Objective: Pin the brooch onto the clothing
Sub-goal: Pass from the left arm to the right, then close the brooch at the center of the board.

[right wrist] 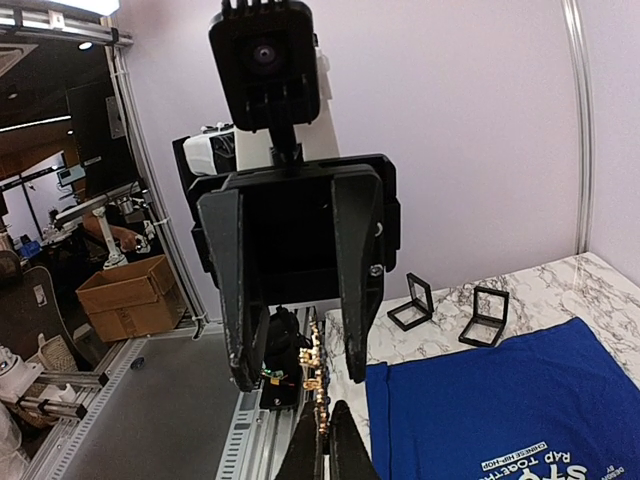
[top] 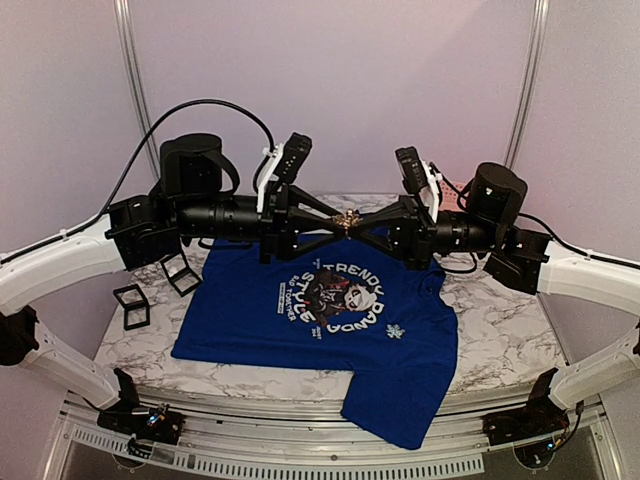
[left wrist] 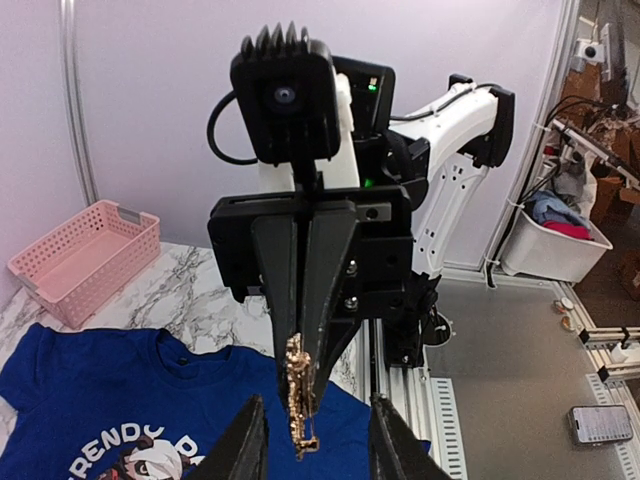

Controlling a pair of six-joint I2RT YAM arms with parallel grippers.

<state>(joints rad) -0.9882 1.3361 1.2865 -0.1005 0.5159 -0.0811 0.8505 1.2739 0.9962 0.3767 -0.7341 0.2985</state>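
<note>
The brooch point(left wrist: 298, 400) is a slim gold piece. I see it held up in the air above the far edge of the T-shirt point(top: 320, 310), not touching the cloth. In both wrist views its long axis carries on the line of the fingers that hold it, so it points from one arm straight across at the other, roughly level and parallel to the shirt's far edge. In the top view it is too small for me to read any detail.

The right gripper point(right wrist: 325, 420) is pinched tight on one end of the brooch, jaws narrow. The left gripper point(left wrist: 316, 400) faces it tip to tip with its jaws parted: its fingers point(left wrist: 245, 445) stand either side of the brooch's free end, with a gap showing on each side.

The T-shirt lies flat and print up on the marble table point(top: 500, 330), one sleeve hanging over the near edge. A small pale shape point(top: 396, 331) sits on the shirt just right of the print; I cannot tell what it is. Two black frame boxes point(top: 131, 305) stand just off the shirt's bottom hem. A pink basket point(left wrist: 85, 260) rests on the table beyond the shirt's collar.
</note>
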